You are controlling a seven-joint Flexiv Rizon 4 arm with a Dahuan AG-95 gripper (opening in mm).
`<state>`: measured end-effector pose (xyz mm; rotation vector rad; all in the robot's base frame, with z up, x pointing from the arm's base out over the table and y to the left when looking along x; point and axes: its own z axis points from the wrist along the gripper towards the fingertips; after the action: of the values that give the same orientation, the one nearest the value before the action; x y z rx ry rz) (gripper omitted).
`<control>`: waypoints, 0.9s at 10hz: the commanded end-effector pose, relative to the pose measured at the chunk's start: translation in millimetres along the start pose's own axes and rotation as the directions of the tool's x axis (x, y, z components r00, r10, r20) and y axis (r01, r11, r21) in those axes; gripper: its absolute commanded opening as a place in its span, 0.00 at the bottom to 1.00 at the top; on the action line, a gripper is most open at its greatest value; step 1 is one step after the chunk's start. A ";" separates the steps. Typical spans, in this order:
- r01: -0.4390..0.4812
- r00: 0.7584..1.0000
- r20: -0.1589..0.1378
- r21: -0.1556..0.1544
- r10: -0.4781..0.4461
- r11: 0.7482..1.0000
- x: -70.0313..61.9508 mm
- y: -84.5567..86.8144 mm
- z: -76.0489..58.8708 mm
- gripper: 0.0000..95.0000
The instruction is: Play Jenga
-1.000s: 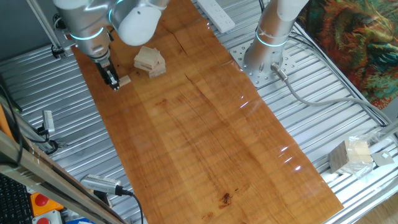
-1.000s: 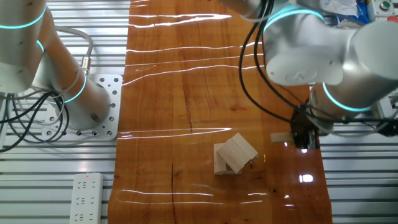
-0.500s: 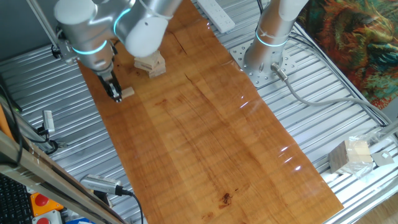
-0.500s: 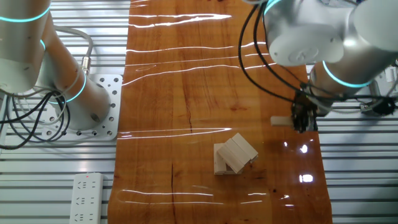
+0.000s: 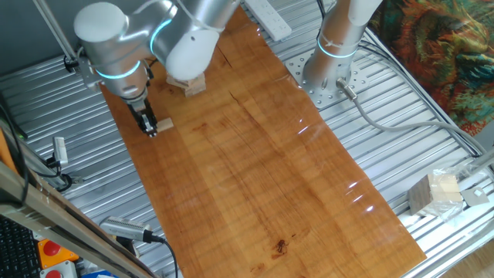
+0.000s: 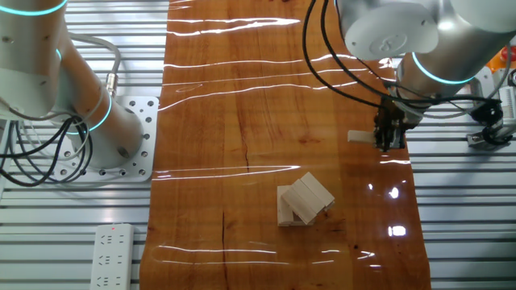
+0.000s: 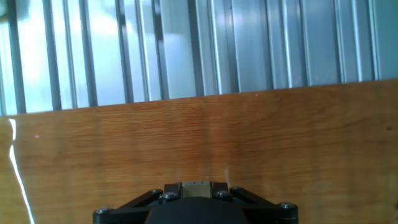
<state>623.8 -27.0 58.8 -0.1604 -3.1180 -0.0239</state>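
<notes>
Your gripper [image 6: 385, 138] is pinching a single Jenga block [image 6: 360, 137] by one end, w/ the rest of the block sticking out sideways toward the middle of the worktop [image 6: 242, 105]. In one fixed view the block [image 5: 163, 124] hangs just off the fingertips, near the worktop's edge by the metal slats [image 5: 69, 147]. The Jenga stack [image 6: 305, 198] sits well apart from the block, a few layers, top layer twisted askew; in one fixed view the arm hides most of it, only a corner [image 5: 193, 85] shows.

What can go wrong, imo:

- Grip is at the block's end, not its middle. Fast move or a bump and it may pivot in the pads or slip out.
- You're close to the worktop's edge. A drop here could send the block onto the slats & into a groove, awkward to re-grab.
- Can't tell how high the block rides above the wood. If it's low, a sideways sweep could drag it and twist it in the grip.
- Stack already looks skewed. Set the block down off-centre or press too hard and the top layer could shift or the whole thing topple.
- Hand view shows only wood, slats & the block's end between the fingers, no stack, so don't count on it for lining up; use the fixed views.
</notes>
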 end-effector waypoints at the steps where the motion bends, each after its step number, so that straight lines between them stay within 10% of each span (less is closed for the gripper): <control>1: -0.019 1.000 -0.005 -0.004 0.019 1.000 1.2 4.6 2.6 0.00; 9: -0.032 0.999 -0.005 -0.006 0.032 0.999 9.0 2.9 13.0 0.00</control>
<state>613.4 -22.7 43.5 -0.2061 -3.1099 -0.0341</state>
